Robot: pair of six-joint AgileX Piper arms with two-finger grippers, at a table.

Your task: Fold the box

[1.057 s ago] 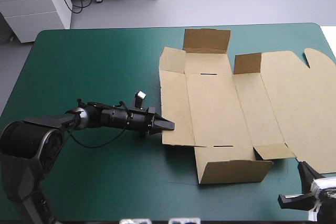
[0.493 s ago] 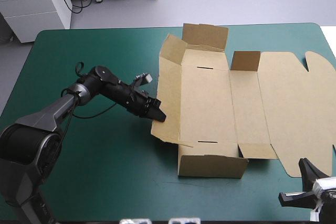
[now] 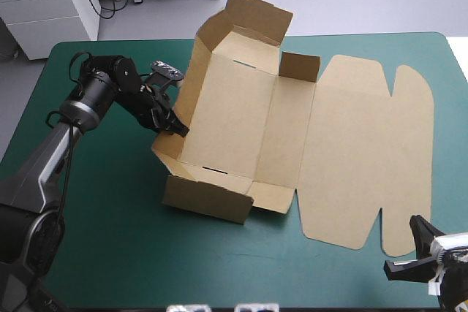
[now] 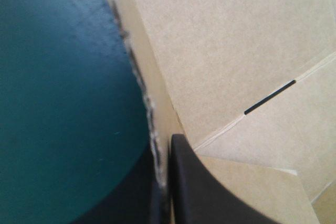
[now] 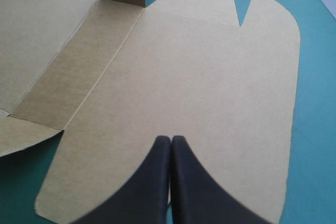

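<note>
"At the table's left side, what did the arm have hold of?"

"The left gripper (image 3: pixel 175 128) had its two black fin-shaped fingers clamped on the raised left wall of the brown cut-board box (image 3: pixel 292 129). In its wrist view the ragged board edge ran up between them. That wall stood tilted up off the teal-green table cover (image 3: pixel 110 239)."

"And which way did the box lie?"

"Its long axis ran across the table, left to right. The tray part sat mid-table with its near and far walls up, and the broad rounded lid panel lay flat toward the right. So the whole sheet lay rightward of the left gripper — the nearer one to the walls."

"And the right one?"

"The right gripper (image 5: pixel 170 141) was at the near right corner, fingers together in a point and holding nothing, aimed along the lid from its near end. It wasn't touching the board. From above, the left finger inside the wall couldn't be made out — and the far flap's tuck was hard to read."
</note>
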